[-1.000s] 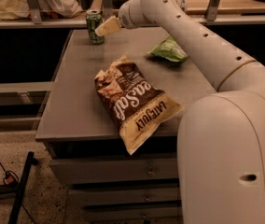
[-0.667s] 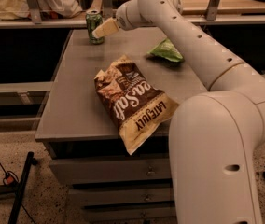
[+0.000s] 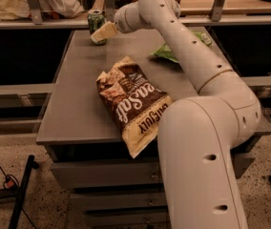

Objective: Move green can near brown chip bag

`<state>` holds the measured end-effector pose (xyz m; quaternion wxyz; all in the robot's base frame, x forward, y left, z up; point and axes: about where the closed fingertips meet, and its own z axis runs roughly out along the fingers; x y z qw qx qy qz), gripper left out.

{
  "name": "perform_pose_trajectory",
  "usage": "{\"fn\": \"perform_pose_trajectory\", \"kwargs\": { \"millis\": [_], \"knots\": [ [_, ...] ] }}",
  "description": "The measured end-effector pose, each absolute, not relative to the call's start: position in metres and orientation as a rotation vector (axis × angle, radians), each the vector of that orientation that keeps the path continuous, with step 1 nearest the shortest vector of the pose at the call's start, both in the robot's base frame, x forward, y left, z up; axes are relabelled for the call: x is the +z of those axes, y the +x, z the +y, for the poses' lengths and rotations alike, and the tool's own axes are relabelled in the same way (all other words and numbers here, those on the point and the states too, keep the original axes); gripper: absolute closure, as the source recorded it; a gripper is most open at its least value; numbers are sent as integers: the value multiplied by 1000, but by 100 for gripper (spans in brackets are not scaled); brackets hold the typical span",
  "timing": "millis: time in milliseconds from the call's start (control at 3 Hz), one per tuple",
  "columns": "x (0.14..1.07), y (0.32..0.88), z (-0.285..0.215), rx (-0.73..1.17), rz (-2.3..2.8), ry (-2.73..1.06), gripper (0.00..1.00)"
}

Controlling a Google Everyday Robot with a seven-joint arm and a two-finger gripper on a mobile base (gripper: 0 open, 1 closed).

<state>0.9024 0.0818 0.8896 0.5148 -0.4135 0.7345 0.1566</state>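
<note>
The green can stands upright at the far left corner of the grey table. My gripper reaches over from the right and sits right in front of the can, covering its lower part. The brown chip bag lies flat in the middle of the table, its cream end hanging over the front edge. The can is well behind the bag, apart from it. My white arm crosses the right side of the table and hides part of it.
A small green bag lies at the back right of the table, partly behind my arm. A rail and shelf run just behind the can. Drawers sit under the table front. A black stand leg is on the floor at left.
My gripper has moved a little left and down, from beside the can to in front of its lower part. The can and both bags have not moved.
</note>
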Motion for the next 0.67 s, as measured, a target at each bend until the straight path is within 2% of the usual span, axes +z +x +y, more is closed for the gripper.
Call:
{"fn": "perform_pose_trajectory", "kwargs": {
  "millis": [667],
  "knots": [
    [887,911,100,445,1686,-1016,0]
  ]
}}
